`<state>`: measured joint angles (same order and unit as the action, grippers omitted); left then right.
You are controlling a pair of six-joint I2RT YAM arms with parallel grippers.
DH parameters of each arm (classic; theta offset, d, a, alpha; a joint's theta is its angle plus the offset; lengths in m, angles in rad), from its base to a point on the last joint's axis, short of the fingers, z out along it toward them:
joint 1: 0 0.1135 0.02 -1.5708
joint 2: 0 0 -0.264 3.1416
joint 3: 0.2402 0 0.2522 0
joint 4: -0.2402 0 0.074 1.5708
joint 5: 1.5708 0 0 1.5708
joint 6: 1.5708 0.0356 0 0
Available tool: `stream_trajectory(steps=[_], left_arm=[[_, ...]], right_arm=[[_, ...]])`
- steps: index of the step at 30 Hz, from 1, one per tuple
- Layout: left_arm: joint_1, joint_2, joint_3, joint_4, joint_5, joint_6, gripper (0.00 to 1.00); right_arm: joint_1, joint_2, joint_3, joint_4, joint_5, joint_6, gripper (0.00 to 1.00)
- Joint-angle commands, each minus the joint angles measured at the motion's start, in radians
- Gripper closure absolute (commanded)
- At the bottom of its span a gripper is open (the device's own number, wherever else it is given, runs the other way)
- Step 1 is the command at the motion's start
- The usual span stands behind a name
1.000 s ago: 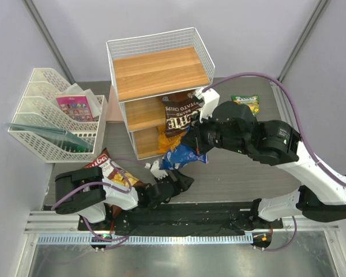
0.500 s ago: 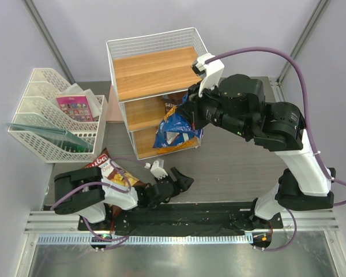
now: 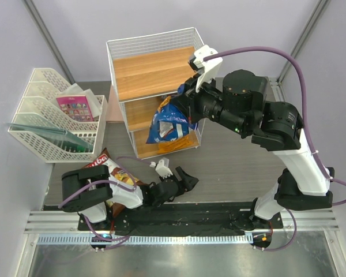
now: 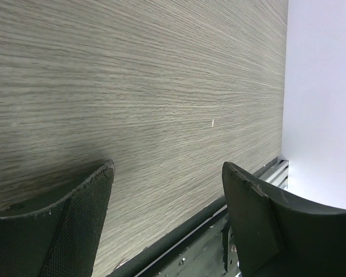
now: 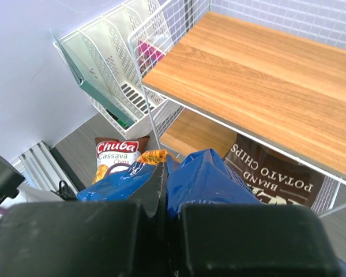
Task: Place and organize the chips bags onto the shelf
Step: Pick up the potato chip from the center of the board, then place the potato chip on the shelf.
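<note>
Four chips bags in view. Blue Doritos bag [image 3: 168, 122]: pinched at its top edge by the right hand [image 5: 164, 210], fingers closed tight on the foil, hanging clear of the table [image 3: 230, 167] in front of the shelf [image 3: 155, 70], about level with its middle tier; contact with the wire cannot be told. Dark brown potato chips bag [image 5: 277, 173]: on the middle board, under the top board. Orange bag [image 3: 183, 141]: on the bottom board, partly hidden behind the blue one. Brown-white Chuba Cassava bag [image 3: 105, 166]: flat on the table, touching the left arm [image 3: 89, 193] near its base. Left hand [image 3: 174, 172]: low over bare table, fingers spread wide, nothing between them. White mesh file tray [image 3: 46, 130]: left of the shelf, holding a pink packet [image 3: 75, 107].
</note>
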<state>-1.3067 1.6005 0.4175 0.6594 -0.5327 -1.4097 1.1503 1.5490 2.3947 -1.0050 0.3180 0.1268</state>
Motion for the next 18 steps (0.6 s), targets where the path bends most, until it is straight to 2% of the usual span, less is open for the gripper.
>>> stream_trajectory(steps=[1,6,10,18], left_arm=[[0.000,0.075,-0.036,-0.225,0.068,0.038,0.22],[0.000,0.082,-0.031,-0.224,0.071,0.041,0.22],[0.000,0.082,-0.029,-0.224,0.074,0.041,0.22],[0.000,0.088,-0.017,-0.222,0.091,0.055,0.22]], right_arm=[[0.006,-0.024,0.061,0.180,-0.002,-0.091,0.99],[0.005,0.000,0.121,0.258,0.016,-0.179,0.99],[0.006,-0.004,0.071,0.359,0.073,-0.256,0.99],[0.006,0.052,0.089,0.520,0.182,-0.392,0.99]])
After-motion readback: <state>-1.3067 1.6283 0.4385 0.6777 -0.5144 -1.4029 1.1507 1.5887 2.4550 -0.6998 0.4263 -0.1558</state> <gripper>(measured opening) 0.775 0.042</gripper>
